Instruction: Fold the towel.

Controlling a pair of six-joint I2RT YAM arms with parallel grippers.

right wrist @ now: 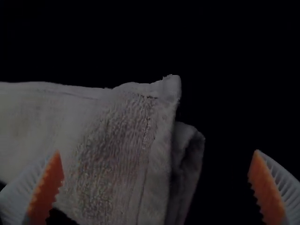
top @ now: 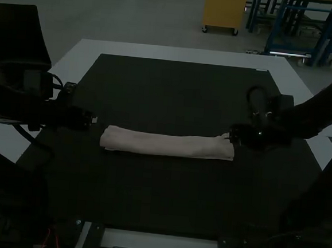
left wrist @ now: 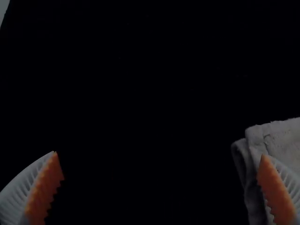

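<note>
A smooth white table point(top: 174, 54) carried a flat, matte black mat point(top: 168, 95), its white border visible beyond the mat's far edge. On the mat, about midway between its left and right edges, lay the pale, soft terry-cloth towel point(top: 167, 144), folded into a long narrow strip with its long sides roughly parallel to the far edge. Its right end was squared but uneven, the nubbly looped pile meeting a smoother hem, a small corner peaking up and a rounded under-layer jutting out beneath. At the left end, stacked layers showed a soft, curled lip. The left gripper point(top: 91, 120) was just beside that end; in its wrist view, the white ribbed fingers with toothed orange pads point(left wrist: 45, 190) stood wide apart, pinching nothing. The right gripper point(top: 233, 135) was at the right end, its matching fingers point(right wrist: 279, 185) also spread wide, with no cloth pinched between them.
</note>
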